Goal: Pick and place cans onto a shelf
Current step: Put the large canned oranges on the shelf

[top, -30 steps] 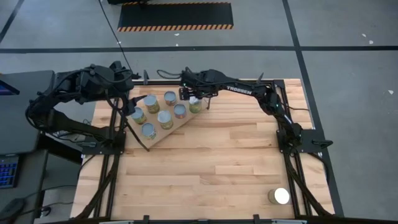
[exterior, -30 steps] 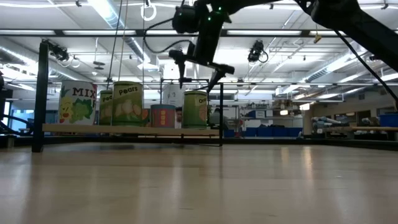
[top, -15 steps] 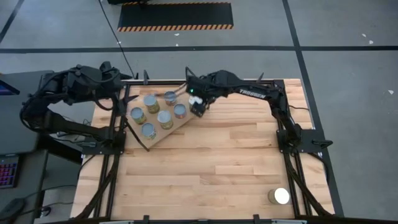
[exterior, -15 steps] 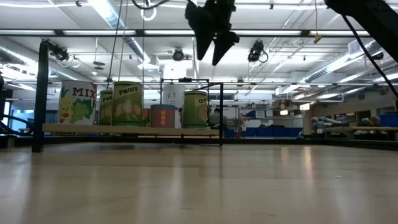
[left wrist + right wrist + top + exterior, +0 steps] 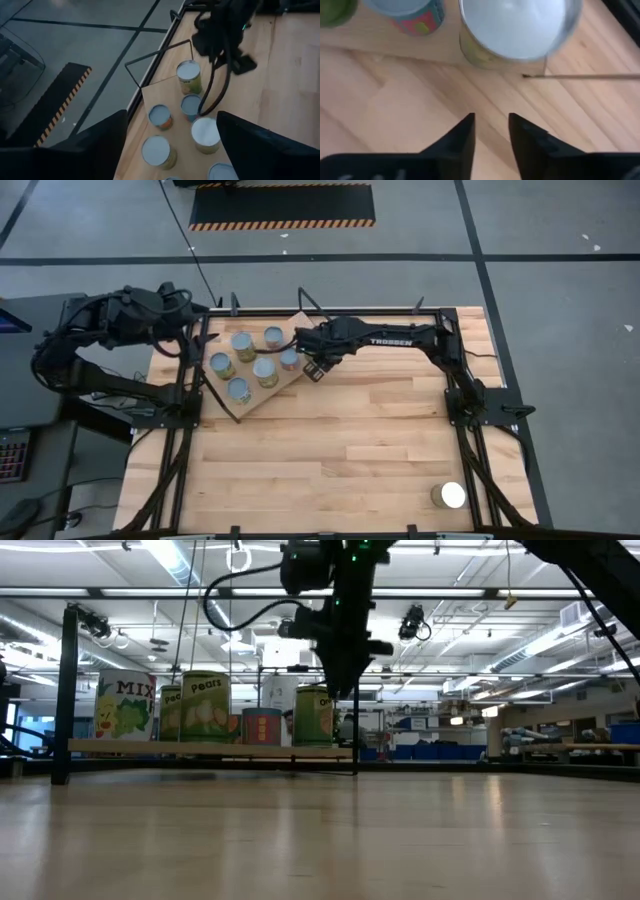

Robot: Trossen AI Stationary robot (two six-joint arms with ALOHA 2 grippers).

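On the light-wood shelf (image 5: 262, 385), round-topped cylindrical cans (image 5: 265, 370).

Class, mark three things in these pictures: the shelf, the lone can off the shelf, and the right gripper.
shelf (image 5: 252, 400), high view, bare light-wood board near its corner.
lone can (image 5: 452, 495), high view, middle of its pale round top.
right gripper (image 5: 491, 131), right wrist view, midway between its two dark fingertips.

Cans (image 5: 264, 371): shiny metal tops; shelf (image 5: 262, 393): matt pale wood.
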